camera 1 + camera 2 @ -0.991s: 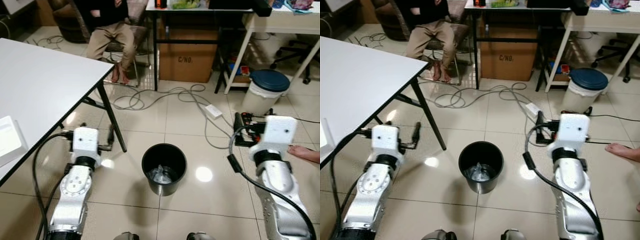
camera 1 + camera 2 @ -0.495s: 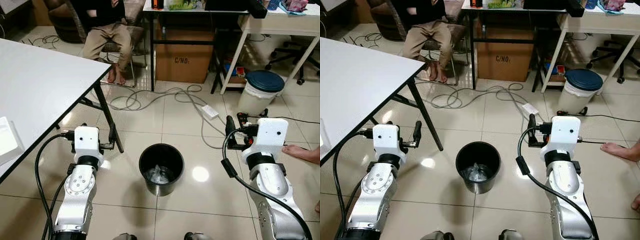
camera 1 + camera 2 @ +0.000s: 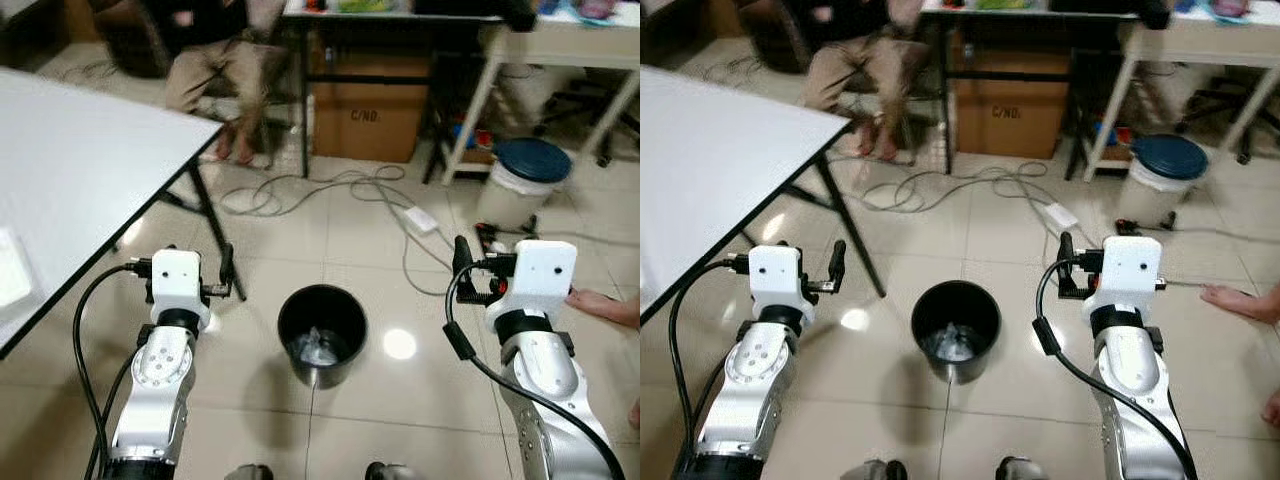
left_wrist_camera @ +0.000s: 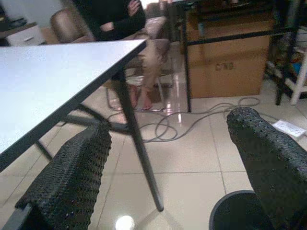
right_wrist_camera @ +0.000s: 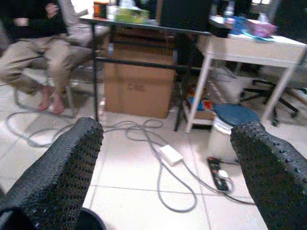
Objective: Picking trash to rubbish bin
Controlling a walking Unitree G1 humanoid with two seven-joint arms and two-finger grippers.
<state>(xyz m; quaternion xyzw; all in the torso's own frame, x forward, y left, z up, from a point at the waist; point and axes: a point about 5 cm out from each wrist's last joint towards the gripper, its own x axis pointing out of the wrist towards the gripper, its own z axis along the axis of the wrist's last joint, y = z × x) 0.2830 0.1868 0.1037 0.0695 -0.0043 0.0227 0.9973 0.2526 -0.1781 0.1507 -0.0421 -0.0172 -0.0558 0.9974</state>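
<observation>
Standing on the pale tiled floor between the two pincers, the one black rubbish bin (image 3: 322,334) is round and glossy, with a crumpled clear bit of trash (image 3: 318,350) lying at its bottom. The left gripper (image 3: 226,272) is raised just left of the bin and the right gripper (image 3: 461,258) just right of it, both with fingers spread wide and nothing held. Beyond the left gripper stands one white table (image 3: 70,170); farther ahead are one seated person (image 3: 215,60), one cardboard box (image 3: 366,112), and one blue-lidded white bin (image 3: 525,180) past the right gripper.
</observation>
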